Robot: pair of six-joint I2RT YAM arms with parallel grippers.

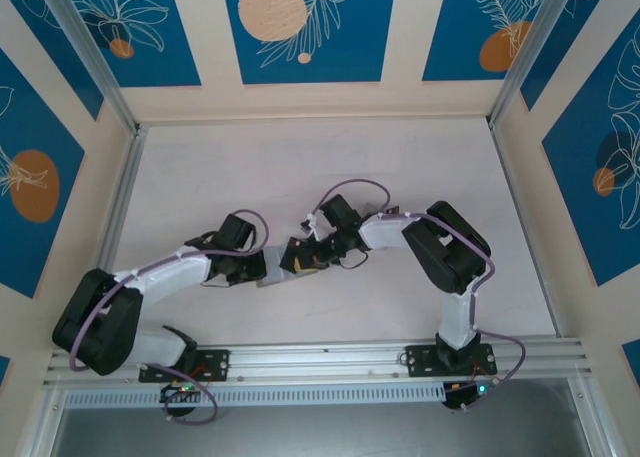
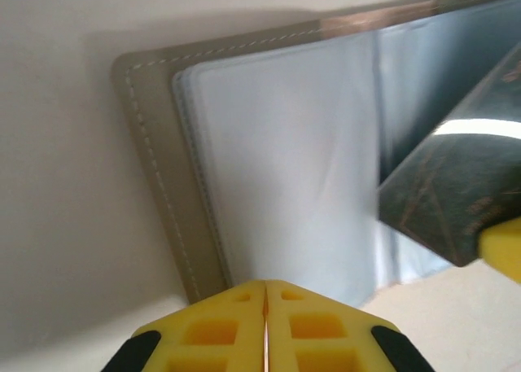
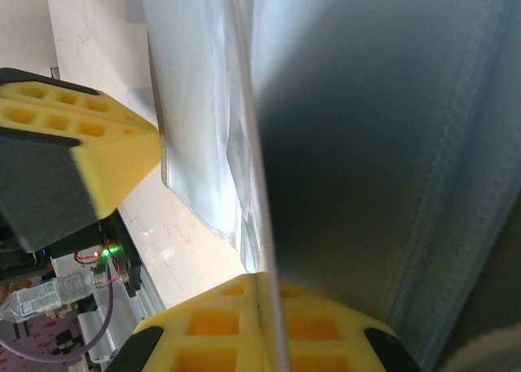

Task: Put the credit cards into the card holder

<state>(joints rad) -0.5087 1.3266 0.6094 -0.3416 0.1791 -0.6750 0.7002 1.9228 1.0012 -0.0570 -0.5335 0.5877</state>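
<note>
While my arms bent inward over the tabletop (image 1: 300,167), my left gripper (image 2: 265,323) clamped the card holder (image 2: 155,168) at its six o'clock edge; my right gripper (image 3: 260,307) pinched a blurred dark card (image 2: 456,185) at three o'clock.

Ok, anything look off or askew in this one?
Only the dark card: held in the right tool, it meets the open card holder tilted, one corner over the clear sleeve, not square to it. Nothing damaged.
</note>
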